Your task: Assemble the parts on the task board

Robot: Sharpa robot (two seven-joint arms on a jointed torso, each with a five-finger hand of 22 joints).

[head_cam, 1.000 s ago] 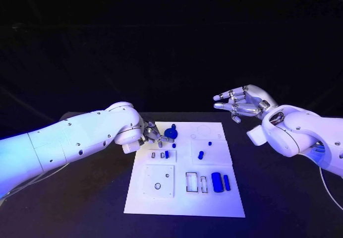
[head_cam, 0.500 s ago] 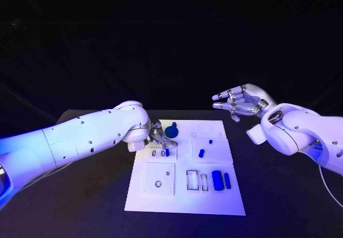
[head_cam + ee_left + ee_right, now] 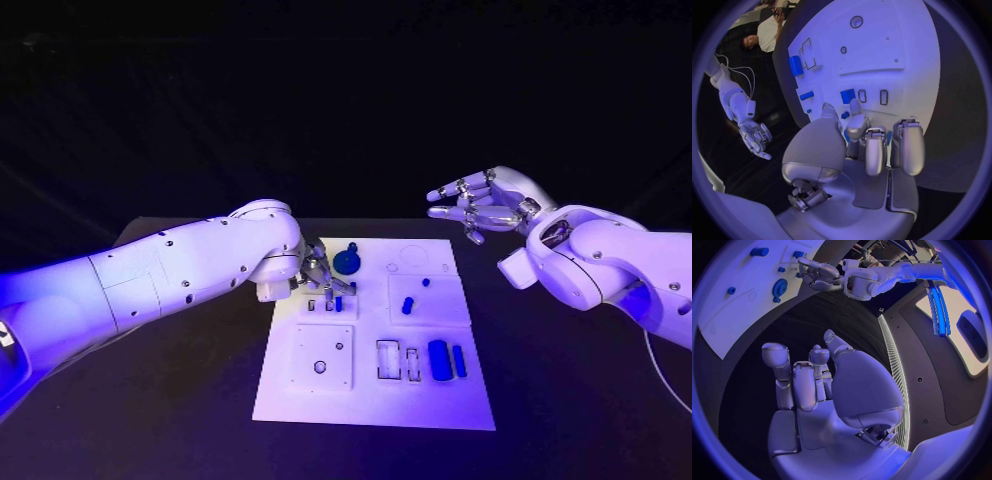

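My left robot hand [image 3: 320, 276] reaches for a small blue part [image 3: 847, 136] over the task board [image 3: 368, 400], far left. My right robot hand [image 3: 488, 206] hangs apart, empty. Best lowered upright, I judge.

We see the task board [image 3: 375, 400] mid surface [image 3: 173, 400]. Left hand [image 3: 323, 275] over board's far-left part, w/ round part [image 3: 346, 263] just beside it. Long parts [image 3: 440, 360] sit near-right on board. Right hand [image 3: 483, 205] well apart, beyond far-right corner.

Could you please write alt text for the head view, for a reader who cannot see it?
The left hand reaches down over the far left part of the white task board on a black table, beside small blue parts. The right hand hangs apart from the board, fingers spread, holding nothing.
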